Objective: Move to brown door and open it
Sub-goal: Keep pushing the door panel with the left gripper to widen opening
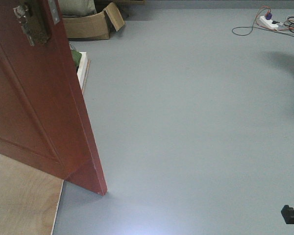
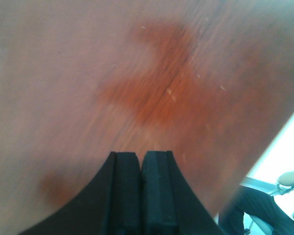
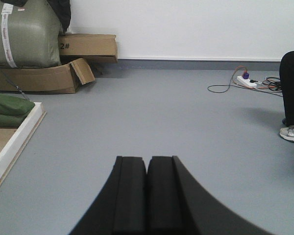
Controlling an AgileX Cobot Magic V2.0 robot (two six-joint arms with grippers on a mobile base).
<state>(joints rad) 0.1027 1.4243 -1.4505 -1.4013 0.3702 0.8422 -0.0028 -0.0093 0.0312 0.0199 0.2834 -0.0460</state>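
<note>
The left gripper, with black padded fingers pressed together and nothing between them, points straight at the large reddish-brown glossy wooden door, whose grained face fills nearly all the space ahead of and above its tips; whether the tips touch the wood cannot be told. In the front view that door stands swung open at an angle, its free bottom corner resting over the grey floor, with an antique-brass lock plate near its upper edge. Past the door's right edge, low to the right of the left gripper, a seated person's dark trouser leg shows.

The right gripper likewise has its black fingers closed on nothing. Ahead and far to its left lie a white wooden board, a green bundle and an open brown cardboard box. Ahead to its right sit a white power strip with cables, and a grey sneaker.
</note>
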